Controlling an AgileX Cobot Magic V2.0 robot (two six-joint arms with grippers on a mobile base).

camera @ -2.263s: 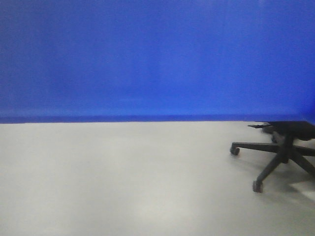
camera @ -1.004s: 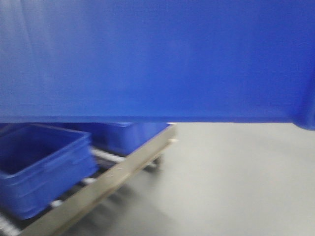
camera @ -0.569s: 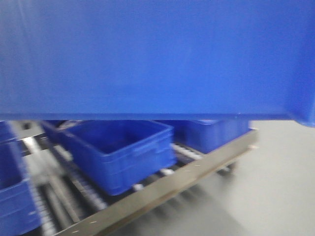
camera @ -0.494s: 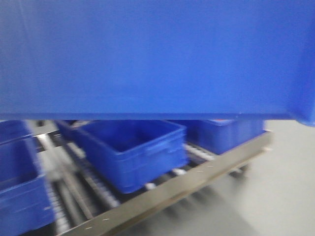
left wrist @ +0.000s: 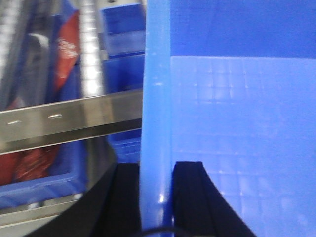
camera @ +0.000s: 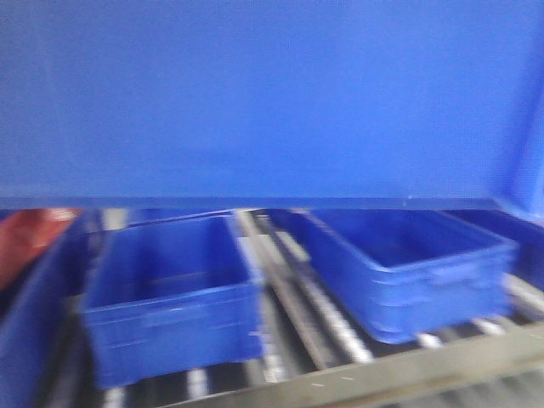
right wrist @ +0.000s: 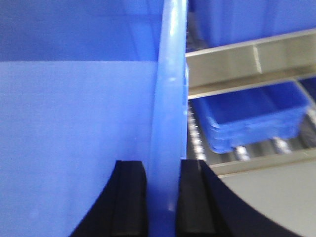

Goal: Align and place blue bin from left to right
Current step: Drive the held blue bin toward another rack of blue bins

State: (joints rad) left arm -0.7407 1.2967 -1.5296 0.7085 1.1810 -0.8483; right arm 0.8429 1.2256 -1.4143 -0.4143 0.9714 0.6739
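The blue bin (camera: 255, 102) is being held off the ground, one end wall pinched by the left gripper (left wrist: 157, 170), the other by the right gripper (right wrist: 163, 173). Its long axis is lying crosswise between both arms. The roller rack (camera: 399, 374), carrying several smaller bins (camera: 170, 297), is lying ahead and lower.

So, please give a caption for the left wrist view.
Left tool gripping the rim of the blue bin, metal rail behind.
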